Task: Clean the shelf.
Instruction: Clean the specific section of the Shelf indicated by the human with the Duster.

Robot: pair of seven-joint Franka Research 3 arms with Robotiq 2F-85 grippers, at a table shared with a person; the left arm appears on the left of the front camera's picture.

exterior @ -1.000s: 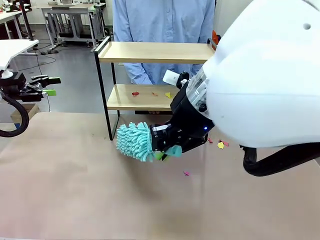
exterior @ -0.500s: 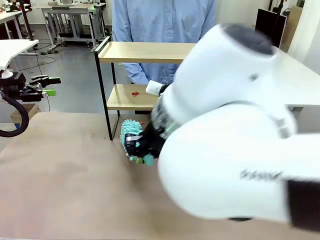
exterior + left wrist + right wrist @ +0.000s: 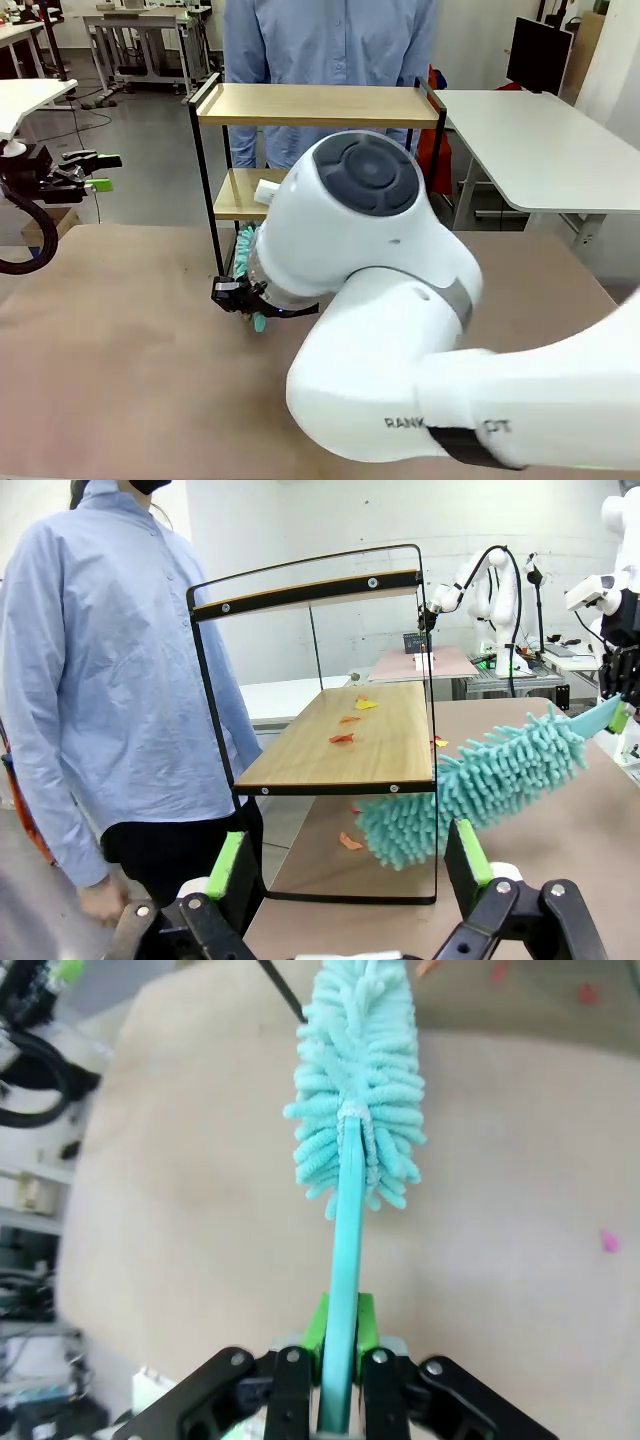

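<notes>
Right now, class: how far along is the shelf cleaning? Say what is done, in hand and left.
Done: the duster is picked up, the right gripper shut on its handle. In hand: its fluffy head is close by the lower board of the shelf. Left: red and yellow scraps lie on that board, unswept. The left gripper hangs open, idle.

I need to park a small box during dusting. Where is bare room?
On the shelf, the top board is bare from rail to rail. The table left of the duster is bare too. Crowded: the lower board holds paper scraps, and the right gripper holds the duster at its front leg.
</notes>
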